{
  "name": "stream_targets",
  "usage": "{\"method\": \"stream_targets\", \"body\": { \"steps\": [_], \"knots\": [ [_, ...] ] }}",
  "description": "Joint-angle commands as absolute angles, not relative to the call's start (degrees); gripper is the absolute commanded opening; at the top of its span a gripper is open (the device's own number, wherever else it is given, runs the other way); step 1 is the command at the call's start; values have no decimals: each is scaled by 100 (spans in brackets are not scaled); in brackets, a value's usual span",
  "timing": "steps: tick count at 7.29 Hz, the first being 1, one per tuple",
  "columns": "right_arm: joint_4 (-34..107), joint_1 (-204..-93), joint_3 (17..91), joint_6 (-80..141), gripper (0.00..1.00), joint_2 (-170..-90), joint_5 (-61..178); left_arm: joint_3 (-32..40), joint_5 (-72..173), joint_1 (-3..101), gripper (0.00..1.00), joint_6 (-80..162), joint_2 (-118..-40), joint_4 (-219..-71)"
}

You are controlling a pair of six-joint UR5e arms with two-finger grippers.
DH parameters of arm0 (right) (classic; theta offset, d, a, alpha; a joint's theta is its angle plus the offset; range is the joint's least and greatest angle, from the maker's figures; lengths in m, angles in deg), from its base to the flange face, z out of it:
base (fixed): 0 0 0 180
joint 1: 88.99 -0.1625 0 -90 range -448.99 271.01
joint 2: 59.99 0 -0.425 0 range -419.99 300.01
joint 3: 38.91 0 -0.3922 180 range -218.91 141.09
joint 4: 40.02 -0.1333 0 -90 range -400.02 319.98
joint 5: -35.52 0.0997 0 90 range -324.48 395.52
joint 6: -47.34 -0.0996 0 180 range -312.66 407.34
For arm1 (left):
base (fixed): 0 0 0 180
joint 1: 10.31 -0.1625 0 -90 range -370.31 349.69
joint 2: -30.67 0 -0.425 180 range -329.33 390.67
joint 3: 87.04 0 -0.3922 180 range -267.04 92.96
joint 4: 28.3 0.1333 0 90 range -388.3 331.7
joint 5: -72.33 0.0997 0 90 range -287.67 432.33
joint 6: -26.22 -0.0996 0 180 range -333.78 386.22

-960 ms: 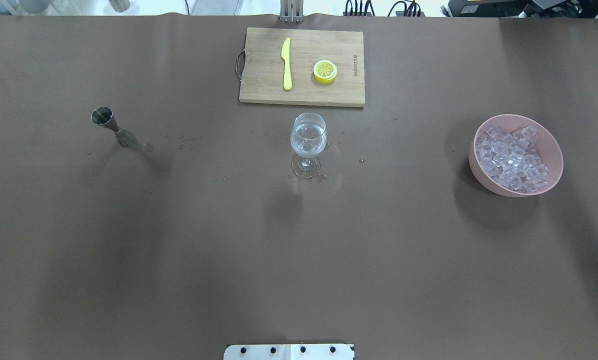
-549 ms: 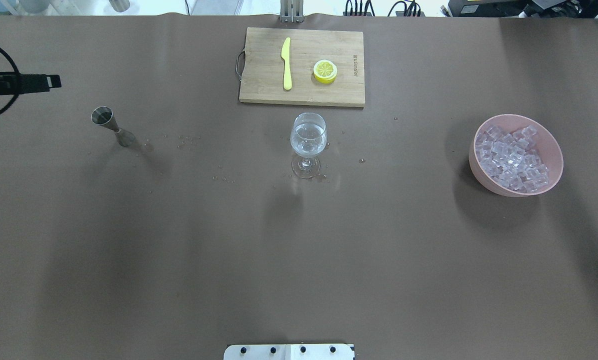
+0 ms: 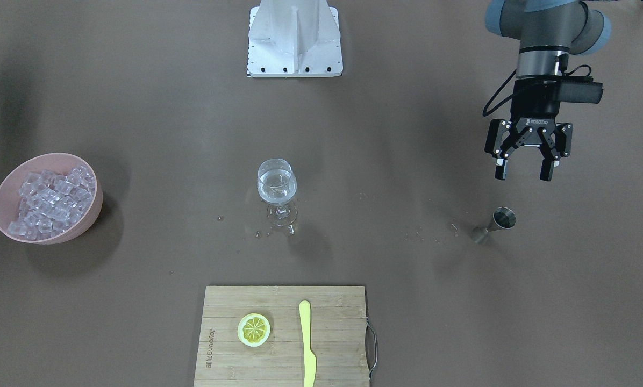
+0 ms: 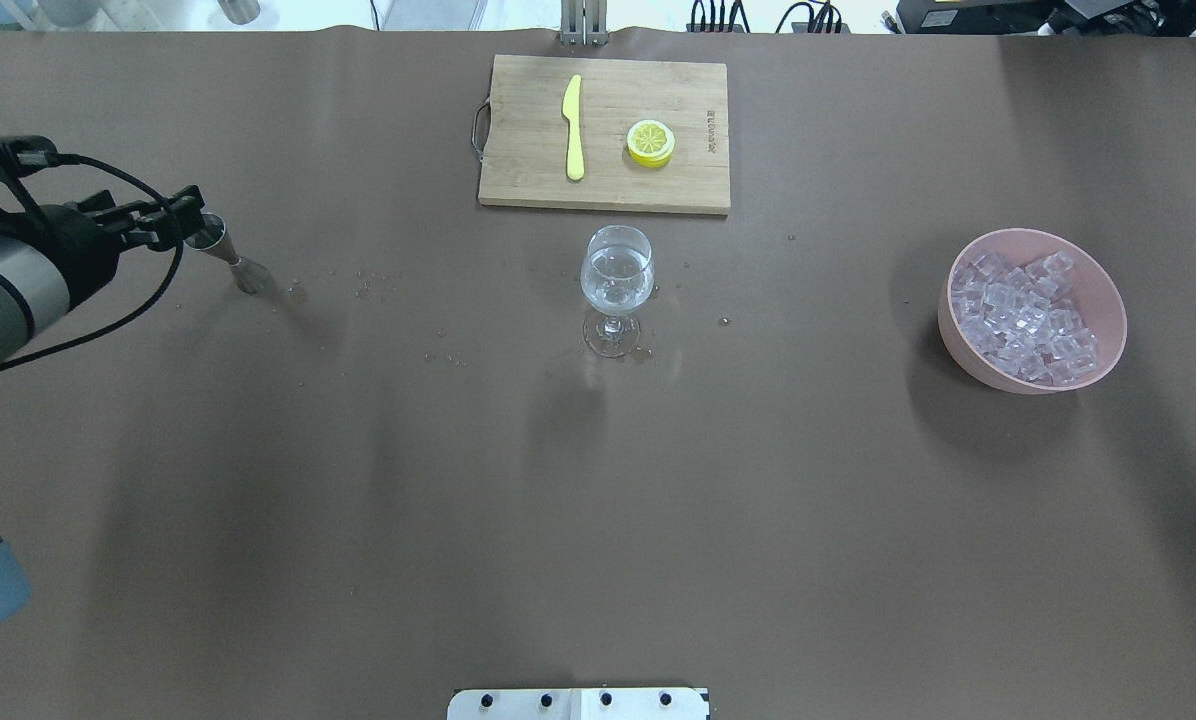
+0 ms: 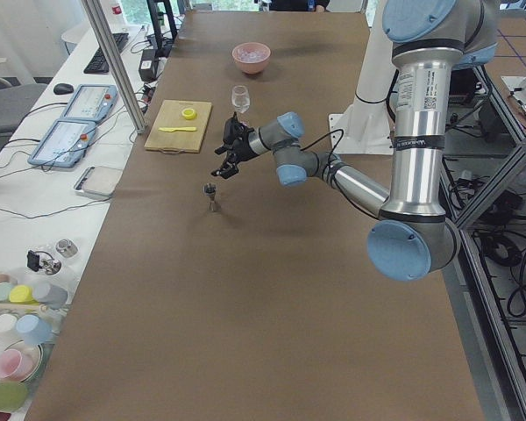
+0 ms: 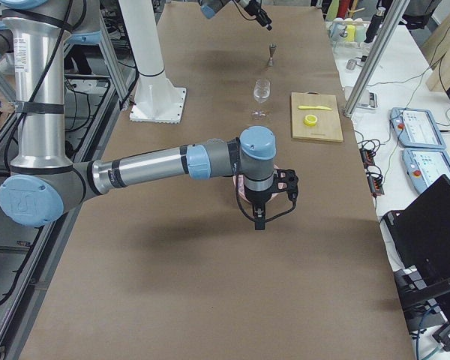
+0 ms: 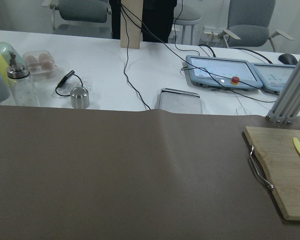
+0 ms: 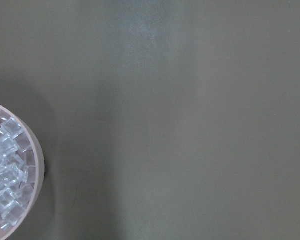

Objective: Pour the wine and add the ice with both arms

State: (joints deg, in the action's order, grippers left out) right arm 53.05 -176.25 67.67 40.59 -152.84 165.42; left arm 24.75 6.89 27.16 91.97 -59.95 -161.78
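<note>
Now, left gripper (image 3: 524,173): it hangs off the counter, slanting forward and down, with its fingers spread wide and nothing between them. It is near the jigger, on the robot's side of it; the front view shows a gap between the two.
Jigger (image 3: 494,224): a small steel double-ended measure standing on the counter (image 3: 138,107) at the robot's left, with scattered droplets between it and the glass.
Wine glass (image 3: 277,188): a stemmed glass standing upright mid-counter, between the white pedestal (image 3: 294,40) and the cutting board, with a few droplets around its foot.
Wine (image 3: 276,194): a shallow measure of colourless liquid in the bowl of the wine glass.
Ice (image 3: 50,204): small clear cubes heaped in the pink bowl (image 3: 97,207), at the robot's right and well apart from the glass.
Right gripper (image 6: 259,217): it shows only in the right side view, pointing down just in front of the pink bowl. Whether its fingers are spread or pressed together, I cannot tell. Its wrist camera catches the bowl's rim and some ice in the lower left corner.
Cutting board (image 3: 337,333): a wooden board at the operators' edge, carrying a yellow knife (image 3: 307,344) and a lemon half (image 3: 254,329) lying apart.
</note>
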Motion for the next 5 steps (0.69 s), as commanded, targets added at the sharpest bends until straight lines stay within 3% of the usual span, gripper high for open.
{"method": "stream_targets", "body": {
  "steps": [1,5],
  "knots": [
    [5305,-17627,6735,4057,100,-15289,16542,1987,1728,2353,95,9712,-6256,-16058],
    [5305,-17627,6700,4057,100,-15289,16542,1230,2425,2300,95,10224,-6557,-16154]
  ]
}}
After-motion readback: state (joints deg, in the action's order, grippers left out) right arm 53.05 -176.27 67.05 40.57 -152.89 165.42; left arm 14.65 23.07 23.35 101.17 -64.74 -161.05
